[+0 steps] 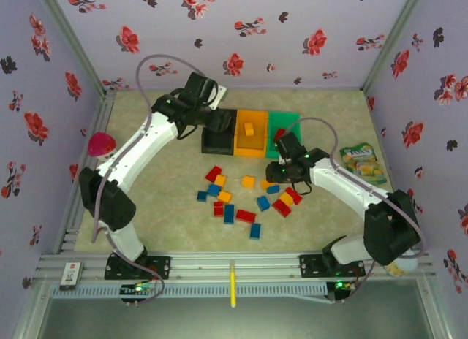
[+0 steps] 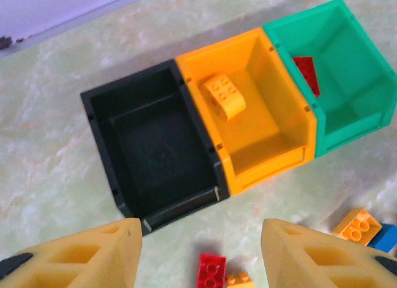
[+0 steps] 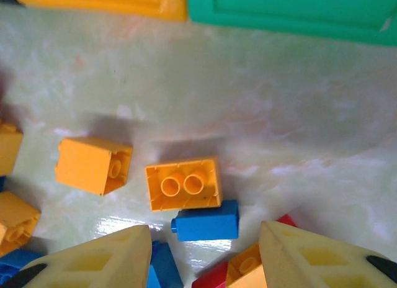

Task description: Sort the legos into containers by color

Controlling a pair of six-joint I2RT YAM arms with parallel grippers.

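- Found three bins in a row at the far side of the tabletop (image 1: 190,226), touching side to side. Left to right: black bin (image 2: 155,145), orange bin (image 2: 267,120), green bin (image 2: 363,83).
- Logged one yellow brick (image 2: 224,97) inside the orange bin, tilted, studs toward the camera.
- Logged one red brick (image 2: 308,72) inside the green bin, against its left wall.
- Located the left pincer (image 2: 201,229) above the near edge of the black bin: released, fingers well apart, nothing gripped.
- Spotted a loose red brick (image 2: 211,270) on the tabletop below that gap, just in front of the black bin.
- Located the right pincer (image 3: 205,232) low over the loose pile, near the front of the green bin: released, fingers apart, gripping nothing.
- Noted under it an orange-yellow brick (image 3: 183,184), the face with two rings turned up, and a blue brick (image 3: 206,220) touching its near side. Both clear of either finger.
- Noted a second orange-yellow brick (image 3: 93,165) on its side, to the left and apart.
- Found the scattered legos (image 1: 245,196), red, blue and orange-yellow, on the tabletop between the arms, on the near side of the bins.
- Marked a green snack packet (image 1: 363,162) beyond the right arm and a pink-topped toy (image 1: 101,143) by the left wall.
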